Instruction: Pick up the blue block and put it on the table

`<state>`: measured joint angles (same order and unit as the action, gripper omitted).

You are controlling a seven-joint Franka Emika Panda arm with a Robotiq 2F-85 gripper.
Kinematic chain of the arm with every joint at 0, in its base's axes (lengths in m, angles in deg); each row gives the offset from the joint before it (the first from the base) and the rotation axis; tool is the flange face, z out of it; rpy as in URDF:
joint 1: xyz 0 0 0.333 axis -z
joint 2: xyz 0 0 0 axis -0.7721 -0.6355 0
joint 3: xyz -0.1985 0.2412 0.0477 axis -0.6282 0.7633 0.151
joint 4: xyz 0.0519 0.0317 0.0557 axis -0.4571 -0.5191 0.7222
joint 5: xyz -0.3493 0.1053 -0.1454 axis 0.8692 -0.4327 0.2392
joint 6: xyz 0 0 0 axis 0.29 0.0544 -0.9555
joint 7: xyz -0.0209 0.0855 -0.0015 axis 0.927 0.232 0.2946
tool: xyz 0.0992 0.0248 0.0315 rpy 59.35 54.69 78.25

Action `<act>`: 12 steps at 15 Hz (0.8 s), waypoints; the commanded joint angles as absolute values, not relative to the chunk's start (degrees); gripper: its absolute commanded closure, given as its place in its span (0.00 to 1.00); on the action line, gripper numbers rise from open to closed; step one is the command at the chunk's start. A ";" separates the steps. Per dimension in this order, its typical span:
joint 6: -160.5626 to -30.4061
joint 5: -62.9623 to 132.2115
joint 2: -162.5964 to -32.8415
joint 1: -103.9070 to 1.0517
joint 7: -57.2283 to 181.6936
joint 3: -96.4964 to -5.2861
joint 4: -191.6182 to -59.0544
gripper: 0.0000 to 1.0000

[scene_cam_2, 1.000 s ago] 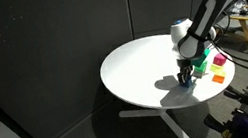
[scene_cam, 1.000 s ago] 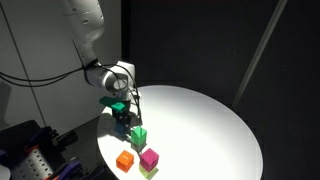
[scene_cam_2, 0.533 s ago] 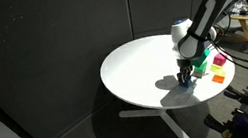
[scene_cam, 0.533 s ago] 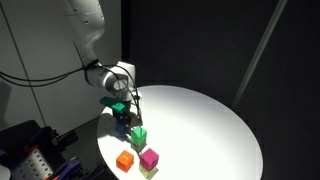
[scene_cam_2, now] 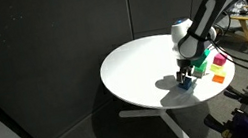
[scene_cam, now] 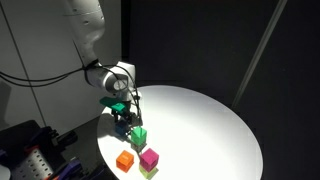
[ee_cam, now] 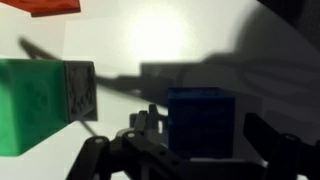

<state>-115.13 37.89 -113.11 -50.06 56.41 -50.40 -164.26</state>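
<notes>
The blue block (ee_cam: 200, 120) rests on the white table (ee_cam: 150, 40) and fills the space between my fingers in the wrist view. My gripper (ee_cam: 203, 128) is open, and a narrow gap shows between the block and the right finger (ee_cam: 262, 135). In both exterior views the gripper (scene_cam: 122, 120) (scene_cam_2: 185, 76) points down near the table's (scene_cam: 200, 120) (scene_cam_2: 134, 67) edge. The dark blue block (scene_cam_2: 184, 83) sits at its tips.
A green cube (scene_cam: 138, 135) (scene_cam_2: 201, 66) (ee_cam: 35, 100) stands close beside the gripper. An orange cube (scene_cam: 125, 160) (scene_cam_2: 218, 78) and a magenta cube (scene_cam: 149, 157) (scene_cam_2: 219, 60) sit further along the rim. A thin strip runs up the dark wall behind the table.
The fingers now stand a little wider around the blue block, which rests on the table. The arm and the other cubes have not visibly moved.
</notes>
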 commanded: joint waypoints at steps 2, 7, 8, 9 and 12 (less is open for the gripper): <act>-114.99 37.80 -111.62 -49.76 56.10 -50.53 -165.03 0.00; -113.56 37.85 -109.42 -49.63 55.83 -50.69 -165.80 0.00; -113.45 37.76 -108.91 -49.50 55.69 -50.61 -165.99 0.00; -113.45 37.69 -108.33 -49.39 55.54 -50.52 -166.25 0.00; -113.64 37.46 -105.72 -49.11 55.03 -50.17 -167.59 0.00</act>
<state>-114.65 37.89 -110.07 -50.03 56.35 -50.71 -165.06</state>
